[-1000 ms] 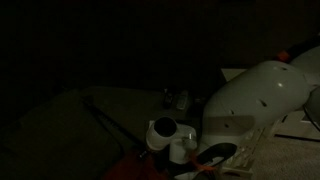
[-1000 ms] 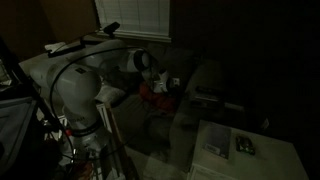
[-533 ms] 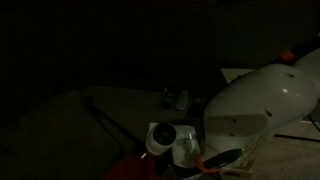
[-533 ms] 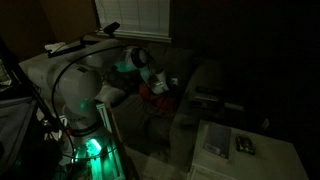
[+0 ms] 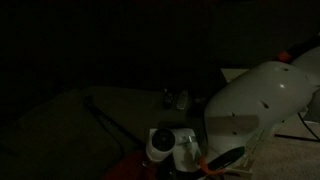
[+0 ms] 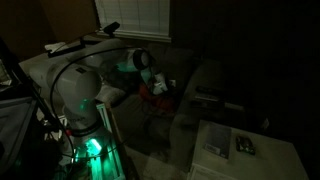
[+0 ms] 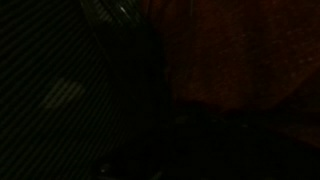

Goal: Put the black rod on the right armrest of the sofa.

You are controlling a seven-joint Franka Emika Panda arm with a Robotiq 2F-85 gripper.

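The scene is very dark. A thin black rod point(image 5: 105, 122) lies slantwise on the grey-olive sofa seat point(image 5: 55, 125), its lower end running toward my white wrist point(image 5: 165, 142). My gripper point(image 6: 157, 87) hangs low over the seat beside a red cloth point(image 6: 157, 101). Its jaws are hidden in the gloom in every view. I take them as shut, and whether they hold the rod does not show. The wrist view is almost black, with a dull red patch point(image 7: 240, 50). The right armrest of the sofa can be made out only dimly.
My white arm point(image 5: 260, 100) fills the right of an exterior view. Its base point(image 6: 75, 95) stands by a green glow point(image 6: 90, 148). A window blind point(image 6: 130, 15) hangs behind the sofa. A pale low table point(image 6: 240, 150) with small items stands near the front.
My wrist has sunk lower toward the seat. A green glow has come on at the robot's base. The rod lies where it did.
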